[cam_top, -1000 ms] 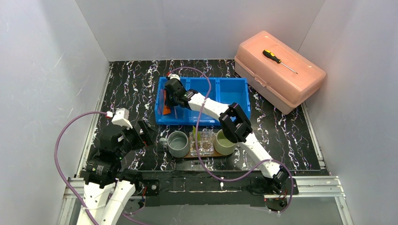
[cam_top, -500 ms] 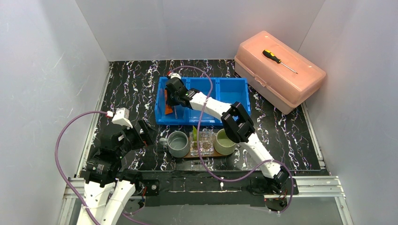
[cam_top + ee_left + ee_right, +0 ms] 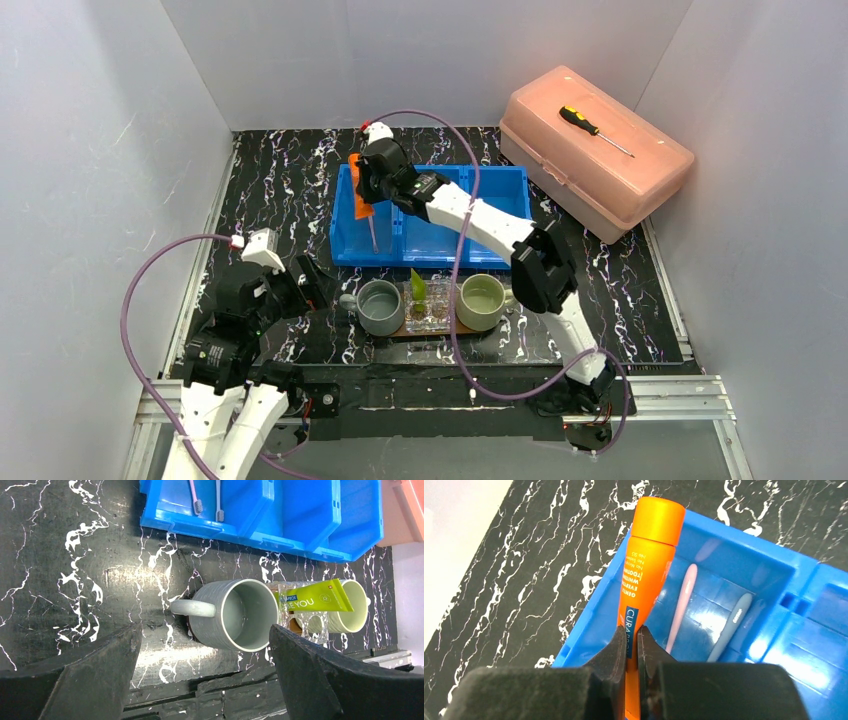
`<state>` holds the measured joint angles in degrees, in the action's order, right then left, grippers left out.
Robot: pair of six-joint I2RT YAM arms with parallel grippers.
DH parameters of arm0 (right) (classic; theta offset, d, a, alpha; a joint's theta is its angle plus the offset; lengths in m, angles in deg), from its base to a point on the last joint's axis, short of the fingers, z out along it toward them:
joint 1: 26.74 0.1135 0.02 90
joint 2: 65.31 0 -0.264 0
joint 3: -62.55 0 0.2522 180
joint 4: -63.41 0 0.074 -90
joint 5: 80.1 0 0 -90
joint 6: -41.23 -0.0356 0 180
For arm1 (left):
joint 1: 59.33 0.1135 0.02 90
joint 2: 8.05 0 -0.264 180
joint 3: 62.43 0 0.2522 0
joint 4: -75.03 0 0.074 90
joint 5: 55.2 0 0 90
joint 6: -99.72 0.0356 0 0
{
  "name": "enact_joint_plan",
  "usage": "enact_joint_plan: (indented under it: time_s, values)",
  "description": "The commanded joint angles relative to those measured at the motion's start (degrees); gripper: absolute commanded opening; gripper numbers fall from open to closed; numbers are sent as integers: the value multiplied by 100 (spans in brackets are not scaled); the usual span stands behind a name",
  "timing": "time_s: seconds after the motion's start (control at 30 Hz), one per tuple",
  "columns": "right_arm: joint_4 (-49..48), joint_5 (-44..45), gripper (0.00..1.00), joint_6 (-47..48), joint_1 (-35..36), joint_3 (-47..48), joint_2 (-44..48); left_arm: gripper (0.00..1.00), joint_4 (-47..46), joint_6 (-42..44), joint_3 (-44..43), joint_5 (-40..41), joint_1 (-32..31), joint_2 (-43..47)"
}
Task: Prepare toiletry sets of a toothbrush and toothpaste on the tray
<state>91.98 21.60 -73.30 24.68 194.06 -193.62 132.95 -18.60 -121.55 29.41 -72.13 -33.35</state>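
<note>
Over the blue bin's (image 3: 495,195) left compartment, the right pincer (image 3: 631,635) is clamped on the orange tube (image 3: 646,565), cap end pointing away from it. Its destination, the tray (image 3: 432,332), lies well nearer the arm bases. The left pincer (image 3: 312,283), gaping and empty, hovers beside the grey mug (image 3: 380,306).

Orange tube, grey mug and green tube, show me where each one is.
orange tube (image 3: 649,565), right wrist view, printed body below the cap
grey mug (image 3: 242,614), left wrist view, inside floor of the mug
green tube (image 3: 315,600), left wrist view, middle of its flat printed face
</note>
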Motion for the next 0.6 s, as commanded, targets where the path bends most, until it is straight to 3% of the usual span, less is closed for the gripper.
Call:
enact_joint_plan:
  time_s: [0.0, 0.3, 0.57]
  values:
    - [-262, 93, 1, 506, 54, -432, 922, 98, -57, 62, -62, -240, 40, -101]
    - [-367, -808, 1, 793, 122, -2089, 2811, 98, -229, 149, 1, -776, 40, -335]
    - [-110, -1810, 1, 955, 228, -3348, 4220, 98, -496, 218, -113, -2171, 40, -648]
